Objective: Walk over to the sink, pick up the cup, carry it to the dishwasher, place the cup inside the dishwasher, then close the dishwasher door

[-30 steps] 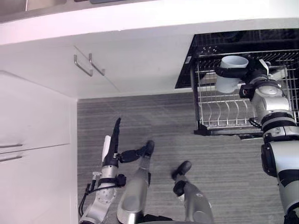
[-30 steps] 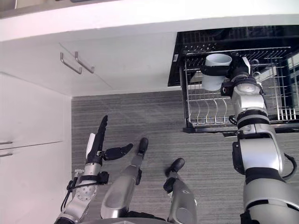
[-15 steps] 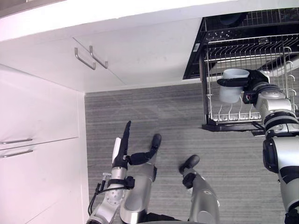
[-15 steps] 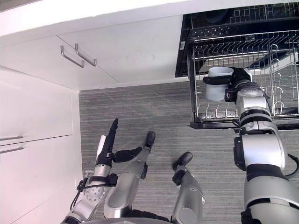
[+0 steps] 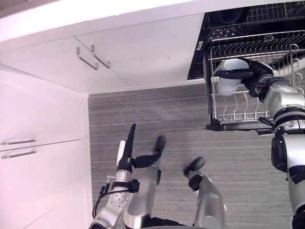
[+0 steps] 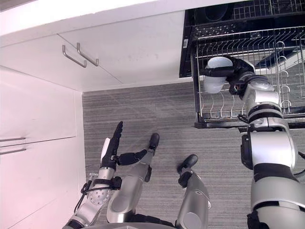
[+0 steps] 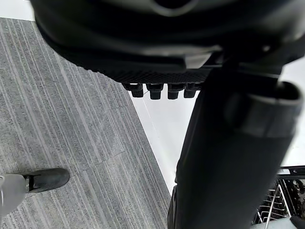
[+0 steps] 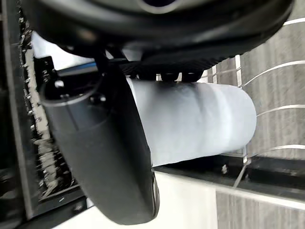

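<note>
A pale blue-white cup hangs tilted over the left part of the pulled-out dishwasher rack, its bottom toward the rack's left wall. My right hand is shut on the cup, thumb and fingers wrapped round its side. The open dishwasher is at the upper right, dark inside. My left hand hangs low over the carpet with straight fingers, holding nothing.
White cabinet doors with metal handles run along the left and top. Grey striped carpet lies between the cabinets and the rack. The rack's wire tines stand upright under the cup.
My right hand has tipped the cup over so its mouth faces away from the rack's left wall, and has lifted it slightly toward the dishwasher. The left hand has stayed put.
</note>
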Controlling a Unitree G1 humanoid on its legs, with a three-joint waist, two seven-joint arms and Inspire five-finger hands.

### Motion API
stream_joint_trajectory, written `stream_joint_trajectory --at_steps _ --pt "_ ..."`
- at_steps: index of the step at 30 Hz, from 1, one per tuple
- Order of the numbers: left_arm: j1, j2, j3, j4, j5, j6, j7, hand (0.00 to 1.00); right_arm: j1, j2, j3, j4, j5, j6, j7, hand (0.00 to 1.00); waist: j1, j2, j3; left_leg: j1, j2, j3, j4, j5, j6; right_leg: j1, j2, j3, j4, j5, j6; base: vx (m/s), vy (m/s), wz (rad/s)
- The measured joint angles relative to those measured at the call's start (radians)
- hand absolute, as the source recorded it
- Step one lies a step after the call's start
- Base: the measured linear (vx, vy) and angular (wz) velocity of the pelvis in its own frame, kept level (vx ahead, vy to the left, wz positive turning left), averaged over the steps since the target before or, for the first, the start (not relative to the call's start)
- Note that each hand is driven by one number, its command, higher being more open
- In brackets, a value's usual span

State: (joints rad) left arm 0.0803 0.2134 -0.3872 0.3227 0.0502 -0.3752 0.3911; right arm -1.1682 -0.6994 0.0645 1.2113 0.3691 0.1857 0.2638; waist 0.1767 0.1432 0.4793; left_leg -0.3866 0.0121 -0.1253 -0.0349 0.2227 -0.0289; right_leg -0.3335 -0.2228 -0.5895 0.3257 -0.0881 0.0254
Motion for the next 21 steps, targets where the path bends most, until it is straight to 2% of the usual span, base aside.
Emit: stream_joint_trajectory --at_steps 11,15,17,21 --pt "0.0 0.007 0.008 0.0 0.001 0.005 -0.028 1.0 0.001 0.0 0.0 -0.035 -0.041 -0.002 0.025 1.0 -0.015 -0.002 -0.001 0.061 0.014 0.011 -0.051 0.029 -0.003 0.031 0.01 0.012 0.003 0.0 -0.001 -0.03 -0.072 -0.03" --pt "-0.002 0.015 0.018 0.025 0.002 0.015 -0.028 1.0 0.035 -0.001 -0.002 -0.176 -0.037 -0.005 0.005 1.0 -0.033 -0.01 -0.005 0.088 0.032 0.038 -0.053 0.026 -0.006 0.057 0.035 0.034 -0.034 0.02 -0.006 -0.02 -0.082 -0.21" --pt "-0.003 0.014 0.032 0.059 0.001 0.022 -0.029 1.0 0.104 0.0 -0.03 -0.301 -0.006 -0.017 -0.013 1.0 -0.039 -0.021 -0.012 0.106 0.042 0.053 -0.057 0.019 -0.007 0.076 0.048 0.044 -0.06 0.031 -0.009 -0.01 -0.083 -0.22" --pt "0.024 -0.002 0.107 0.135 -0.072 0.042 -0.027 1.0 0.403 0.094 -0.208 -0.63 0.074 -0.095 -0.038 1.0 -0.065 -0.081 -0.071 0.137 0.053 0.07 -0.057 -0.01 0.001 0.111 0.067 0.055 -0.092 0.033 -0.009 0.04 -0.084 -0.11"
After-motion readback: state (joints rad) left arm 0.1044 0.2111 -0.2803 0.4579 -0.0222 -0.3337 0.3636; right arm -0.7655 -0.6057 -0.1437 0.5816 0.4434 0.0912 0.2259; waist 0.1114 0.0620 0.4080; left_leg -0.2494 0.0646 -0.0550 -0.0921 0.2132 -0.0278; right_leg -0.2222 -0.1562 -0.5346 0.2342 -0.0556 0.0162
